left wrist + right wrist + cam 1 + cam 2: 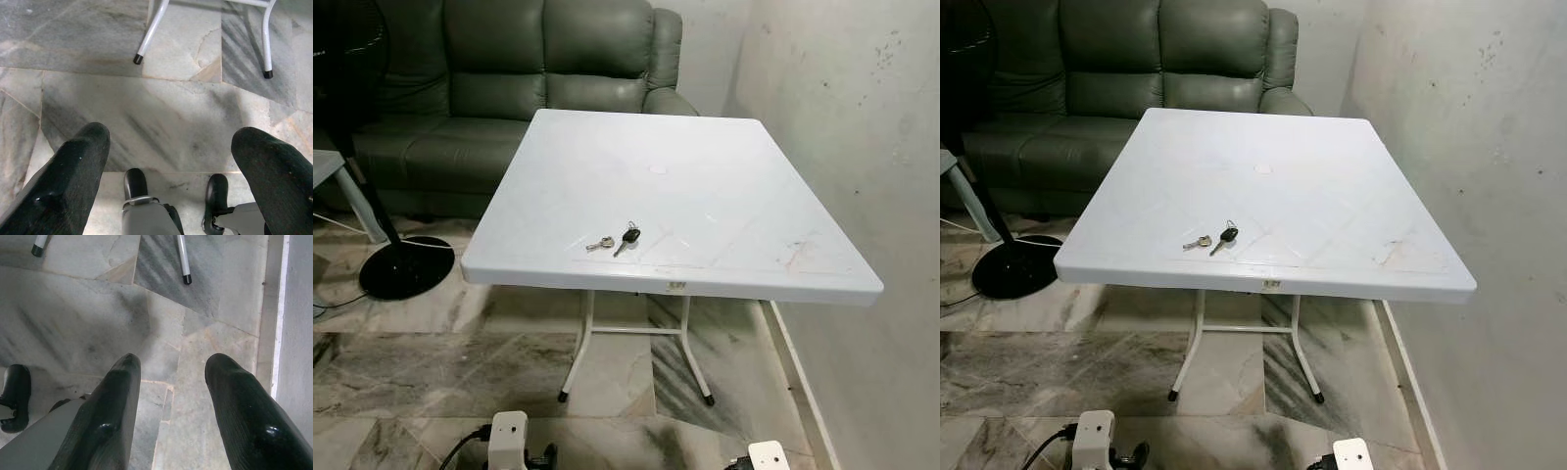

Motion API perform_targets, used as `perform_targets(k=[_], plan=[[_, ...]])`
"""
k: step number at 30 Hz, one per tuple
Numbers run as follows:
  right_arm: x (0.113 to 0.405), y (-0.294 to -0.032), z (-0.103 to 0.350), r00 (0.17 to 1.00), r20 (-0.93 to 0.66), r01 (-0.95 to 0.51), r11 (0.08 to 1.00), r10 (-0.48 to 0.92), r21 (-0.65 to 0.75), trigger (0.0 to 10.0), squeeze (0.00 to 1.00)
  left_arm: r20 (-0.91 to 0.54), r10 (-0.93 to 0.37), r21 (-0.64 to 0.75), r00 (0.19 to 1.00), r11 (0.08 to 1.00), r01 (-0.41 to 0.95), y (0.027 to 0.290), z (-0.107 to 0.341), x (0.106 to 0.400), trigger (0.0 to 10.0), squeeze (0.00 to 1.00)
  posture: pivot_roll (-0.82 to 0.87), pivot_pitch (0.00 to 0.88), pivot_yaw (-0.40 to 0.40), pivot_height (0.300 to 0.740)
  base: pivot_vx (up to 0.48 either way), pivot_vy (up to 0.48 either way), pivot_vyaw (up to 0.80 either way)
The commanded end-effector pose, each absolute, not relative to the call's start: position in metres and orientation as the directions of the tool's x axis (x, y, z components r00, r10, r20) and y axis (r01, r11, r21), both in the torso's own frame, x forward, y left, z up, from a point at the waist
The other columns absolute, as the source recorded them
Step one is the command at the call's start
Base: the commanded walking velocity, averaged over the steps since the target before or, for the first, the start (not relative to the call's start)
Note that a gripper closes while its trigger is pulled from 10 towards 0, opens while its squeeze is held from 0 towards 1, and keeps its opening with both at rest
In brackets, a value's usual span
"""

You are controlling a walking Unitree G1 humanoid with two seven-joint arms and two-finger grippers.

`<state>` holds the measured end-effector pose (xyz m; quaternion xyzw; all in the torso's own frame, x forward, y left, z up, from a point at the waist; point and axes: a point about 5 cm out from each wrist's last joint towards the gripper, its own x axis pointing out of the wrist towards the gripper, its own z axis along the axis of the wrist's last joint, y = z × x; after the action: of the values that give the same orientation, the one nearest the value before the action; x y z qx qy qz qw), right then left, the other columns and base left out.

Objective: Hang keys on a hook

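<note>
Left gripper (171,161) wide open, empty, keys (617,240) apparently untouched on table (724,196)

Keys (617,240) lie flat near table's (724,196) front edge.

Both arms low, fingers (73,171) apart

A home living room: green sofa (509,88), marble floor (431,372), standing fan (372,147)
</note>
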<state>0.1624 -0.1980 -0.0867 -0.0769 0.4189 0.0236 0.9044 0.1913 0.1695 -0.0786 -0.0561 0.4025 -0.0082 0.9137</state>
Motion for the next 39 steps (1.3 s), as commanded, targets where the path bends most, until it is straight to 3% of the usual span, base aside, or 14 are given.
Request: perform_targets(k=[1,9,12,17,27,39], plan=[[0.163,-0.199,-0.086,0.653,-0.757,-0.118,0.985,-0.015,-0.122,10.0,0.0,-0.723,-0.067,-0.117,0.688,0.993,-0.026,0.169,-0.077,0.193,10.0,0.0,0.01,0.0,-0.065,0.74,0.0,0.0,0.0],[0.195,-0.196,-0.066,0.778,-0.627,-0.121,0.987,0.03,-0.104,10.0,0.0,-0.581,-0.103,-0.172,0.808,0.985,0.002,0.162,-0.053,0.229,10.0,0.0,0.01,0.0,-0.065,0.74,0.0,0.0,0.0],[0.229,-0.189,-0.039,0.889,-0.449,-0.133,0.988,0.085,-0.077,10.0,0.0,-0.433,-0.133,-0.201,0.892,0.978,0.049,0.158,-0.028,0.258,10.0,0.0,0.01,0.0,-0.064,0.74,0.0,0.0,0.0],[0.258,-0.184,-0.001,0.967,-0.216,-0.154,0.986,0.138,-0.06,10.0,0.0,-0.236,-0.167,-0.198,0.957,0.973,0.121,0.155,0.005,0.283,10.0,0.0,0.01,0.0,-0.064,0.74,0.0,0.0,0.0],[0.26,-0.189,0.035,0.988,-0.006,-0.154,0.984,0.154,-0.094,10.0,0.0,0.036,-0.22,-0.173,0.975,0.96,0.223,0.143,0.051,0.29,10.0,0.0,0.01,0.0,-0.064,0.74,0.0,0.0,0.0],[0.258,-0.179,0.095,0.97,0.191,-0.145,0.989,0.15,-0.04,10.0,0.0,0.164,-0.213,-0.219,0.963,0.944,0.246,0.143,0.101,0.282,10.0,0.0,0.01,0.0,-0.057,0.74,0.0,0.0,0.0]])
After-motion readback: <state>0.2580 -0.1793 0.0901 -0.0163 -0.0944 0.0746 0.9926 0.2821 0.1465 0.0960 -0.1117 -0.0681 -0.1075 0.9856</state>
